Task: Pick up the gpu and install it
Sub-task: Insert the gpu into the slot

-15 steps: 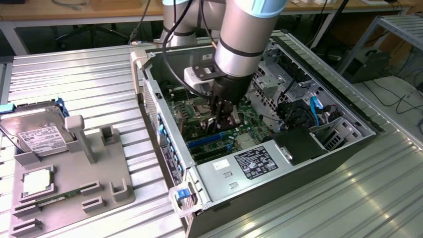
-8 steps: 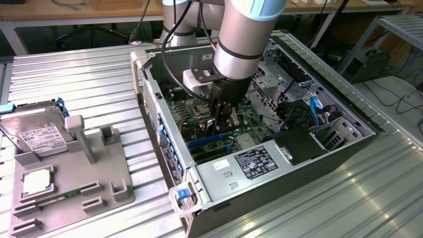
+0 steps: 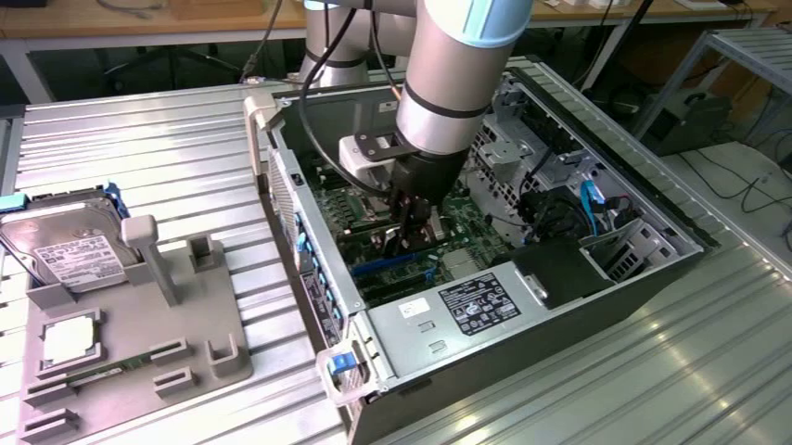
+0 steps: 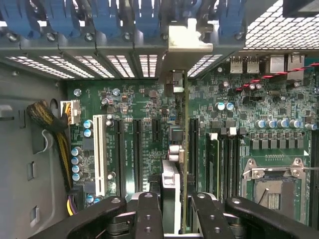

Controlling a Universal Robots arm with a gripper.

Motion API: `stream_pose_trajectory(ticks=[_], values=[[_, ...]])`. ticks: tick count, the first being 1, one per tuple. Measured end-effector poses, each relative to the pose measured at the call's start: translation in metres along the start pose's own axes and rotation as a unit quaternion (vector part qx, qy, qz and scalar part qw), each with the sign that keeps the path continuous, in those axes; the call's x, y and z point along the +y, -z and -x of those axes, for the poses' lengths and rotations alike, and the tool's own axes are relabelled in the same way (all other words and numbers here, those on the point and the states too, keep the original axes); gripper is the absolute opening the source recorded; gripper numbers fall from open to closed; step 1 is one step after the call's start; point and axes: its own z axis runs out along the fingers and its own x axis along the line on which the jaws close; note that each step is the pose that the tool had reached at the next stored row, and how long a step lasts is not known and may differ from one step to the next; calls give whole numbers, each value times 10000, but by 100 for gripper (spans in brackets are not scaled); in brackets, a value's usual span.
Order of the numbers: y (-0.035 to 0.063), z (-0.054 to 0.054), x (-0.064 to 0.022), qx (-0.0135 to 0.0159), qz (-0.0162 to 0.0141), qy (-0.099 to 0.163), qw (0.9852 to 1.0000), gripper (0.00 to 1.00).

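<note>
The jaws were closed partway on the gpu [image 4: 172, 189], one black finger [image 4: 149, 214] on each face of the card, gripping it at the end away from its bracket. The card stood on edge over the motherboard [image 4: 129, 99], between the black expansion slots, and I could not tell whether its lower edge was seated in one. Its long axis ran from the jaws straight to the case's rear panel, and the silver bracket [image 4: 185, 40] pointed that way, reaching the row of vented slot openings and blue clips.

The arm [image 3: 458, 74] came down steeply from the top of the exterior view, its wrist inside the open computer case [image 3: 644, 278] and the jaws aimed down at the board.

The wrist view gave the card's thin green edge, a white slot [image 4: 99, 154] to one side and the processor socket [image 4: 271, 186] to the other. The exterior view gave the wider setting: the case lying on its side on the ribbed metal counter [image 3: 148, 139], the power supply [image 3: 470, 311] at its near end, and, on the exterior view's left, a grey fixture [image 3: 136, 352] holding a hard drive [image 3: 69, 246] well apart from the case.
</note>
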Motion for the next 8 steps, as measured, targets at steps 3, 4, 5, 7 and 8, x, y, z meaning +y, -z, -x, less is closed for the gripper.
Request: stream_pose_trajectory(ticks=[3, 4, 5, 7, 8], values=[[-13, -1, 17, 0, 0, 0, 10000, 28], [-18, -1, 23, 0, 0, 0, 10000, 28], [-24, -1, 28, 0, 0, 0, 10000, 28], [-34, -1, 34, 0, 0, 0, 10000, 28], [-40, -1, 36, 0, 0, 0, 10000, 28]])
